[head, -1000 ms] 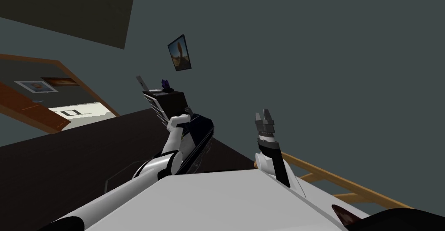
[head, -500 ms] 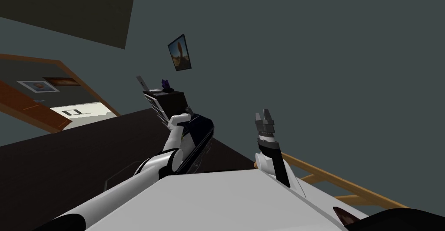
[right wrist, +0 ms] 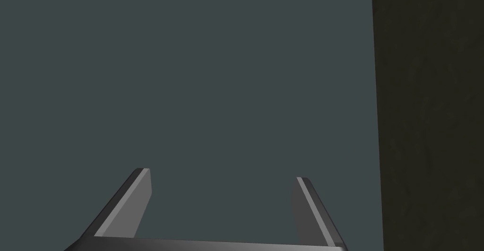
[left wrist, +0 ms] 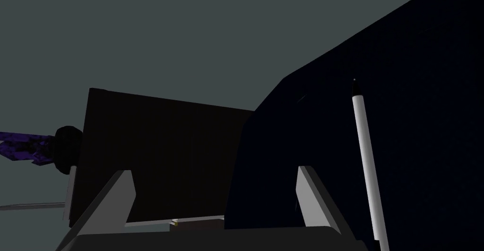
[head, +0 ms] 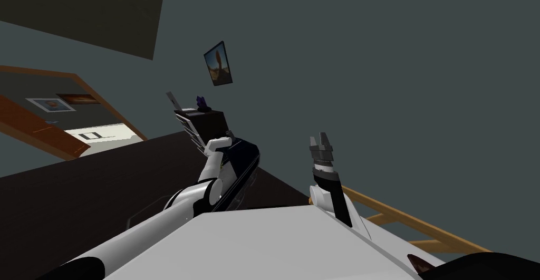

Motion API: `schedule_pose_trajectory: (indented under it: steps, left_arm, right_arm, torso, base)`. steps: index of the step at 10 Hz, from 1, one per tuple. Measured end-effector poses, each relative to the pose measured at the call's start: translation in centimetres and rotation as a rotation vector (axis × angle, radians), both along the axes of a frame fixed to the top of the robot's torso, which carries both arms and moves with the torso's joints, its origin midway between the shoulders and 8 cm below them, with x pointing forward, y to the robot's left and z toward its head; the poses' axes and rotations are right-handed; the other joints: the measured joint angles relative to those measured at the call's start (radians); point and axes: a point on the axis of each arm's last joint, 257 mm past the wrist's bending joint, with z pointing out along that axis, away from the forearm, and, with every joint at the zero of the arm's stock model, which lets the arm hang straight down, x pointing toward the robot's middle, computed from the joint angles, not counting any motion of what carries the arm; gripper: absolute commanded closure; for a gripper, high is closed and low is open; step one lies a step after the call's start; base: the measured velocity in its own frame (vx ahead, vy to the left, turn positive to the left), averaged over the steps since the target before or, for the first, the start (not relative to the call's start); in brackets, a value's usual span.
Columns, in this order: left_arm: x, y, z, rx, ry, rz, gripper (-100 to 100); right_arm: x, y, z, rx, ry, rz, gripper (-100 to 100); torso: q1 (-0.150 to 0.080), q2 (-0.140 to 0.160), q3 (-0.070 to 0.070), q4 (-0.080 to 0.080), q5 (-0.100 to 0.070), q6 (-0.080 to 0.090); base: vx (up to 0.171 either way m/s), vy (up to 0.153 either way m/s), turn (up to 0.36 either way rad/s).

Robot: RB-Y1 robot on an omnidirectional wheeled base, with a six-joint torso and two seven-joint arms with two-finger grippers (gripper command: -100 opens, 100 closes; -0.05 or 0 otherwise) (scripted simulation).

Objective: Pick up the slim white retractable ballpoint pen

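Dark, near-black surface (head: 79, 203) sweeps across the head view from 9 o'clock in to the centre, and the action is at its far edge. Biggest piece there is a deep navy slab (left wrist: 416, 97), just beside a black box (left wrist: 160, 158).

The left arm reaches out toward 11 o'clock, and the left hand (left wrist: 215, 170) has its fingers spread wide with nothing between them. It is aimed at the seam where box meets slab. The right hand (head: 321, 141) is up at 1 o'clock, well apart from the work, equally wide and empty.

Now the pen (left wrist: 366, 158): slim, white, dark-tipped, and it appears to lie flat on the navy slab. Take the left hand's pointing direction as 12 and the pen sits at about 2 o'clock. That puts it just outside the finger on the slab's side, not between the fingers. Its long axis runs close to 12-to-6, nearly parallel to the fingers, with the tip away from the hand.

So the left hand is plainly the nearer one, and the alignment looks right for a pinch across the barrel. It likely needs a sideways shift toward 3 o'clock to straddle the pen before closing. A thin barrel like that may well roll if one finger lands first.
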Motion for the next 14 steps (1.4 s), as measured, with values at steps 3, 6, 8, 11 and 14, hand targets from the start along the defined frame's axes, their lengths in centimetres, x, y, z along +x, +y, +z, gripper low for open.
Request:
schedule_pose_trajectory:
  steps: [3,6,8,11,14]
  left_arm:
    - [0.0,0.0,0.0,0.0,0.0,0.0,-100]
    - [-0.3,0.1,-0.8,-0.017,0.033,0.006,-100]
    - [-0.5,0.0,-1.6,-0.037,0.071,0.011,-100]
    - [-1.0,-0.4,-2.9,-0.074,0.136,0.016,-100]
    - [-1.8,-0.7,-4.2,-0.118,0.208,0.018,-100]
  right_arm:
    - [0.0,0.0,0.0,0.0,0.0,0.0,0]
    - [0.0,0.0,0.0,0.0,0.0,0.0,0]
    - [0.0,0.0,0.0,0.0,0.0,0.0,0]
    - [0.0,0.0,0.0,0.0,0.0,0.0,0]
    - [0.0,0.0,0.0,0.0,0.0,0.0,0]
  torso:
    - [0.0,0.001,0.0,0.0,0.0,0.0]
    - [0.0,-0.001,-0.001,0.0,0.0,0.0]
    - [-0.001,-0.002,-0.001,0.0,0.0,0.0]
    - [-0.001,-0.002,-0.001,0.0,0.0,0.0]
    - [-0.001,-0.003,-0.002,-0.001,0.0,0.0]
  base:
    - [-0.002,0.002,0.005]
    - [0.031,-0.011,0.014]
    - [0.033,-0.011,0.016]
    - [0.042,-0.013,0.019]
    - [0.044,-0.013,0.016]
